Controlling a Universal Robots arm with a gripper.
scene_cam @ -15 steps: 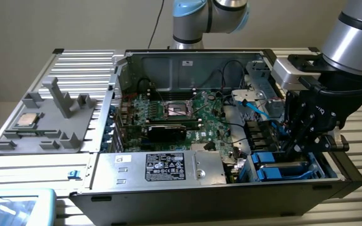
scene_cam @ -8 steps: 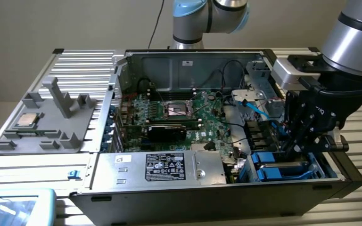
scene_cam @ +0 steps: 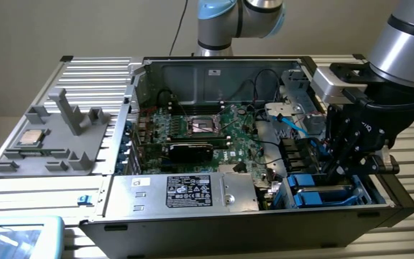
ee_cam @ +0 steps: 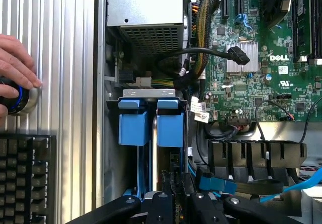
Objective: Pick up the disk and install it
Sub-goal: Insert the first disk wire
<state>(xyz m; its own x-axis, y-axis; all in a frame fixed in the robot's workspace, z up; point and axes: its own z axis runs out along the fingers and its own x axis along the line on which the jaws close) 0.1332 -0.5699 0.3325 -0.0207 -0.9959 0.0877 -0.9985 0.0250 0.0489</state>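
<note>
in the drive bay at the case's (scene_cam: pixel 379 208) front corner, on the exterior view's right, the gripper (scene_cam: pixel 334 174) stands nearly closed over the disk (scene_cam: pixel 322 193), which sits edge-up in its blue carrier; whether it grips the disk i cannot tell. pushed askew, the carrier could jam on the bay's metal walls. a blue cable (ee_cam: pixel 261 191) crowds one side, so room is tight.

Layout around the gripper (scene_cam: pixel 334 174)
The disk (ee_cam: pixel 151 128) is seated in the drive bay (scene_cam: pixel 329 195), directly beneath the gripper.
</note>
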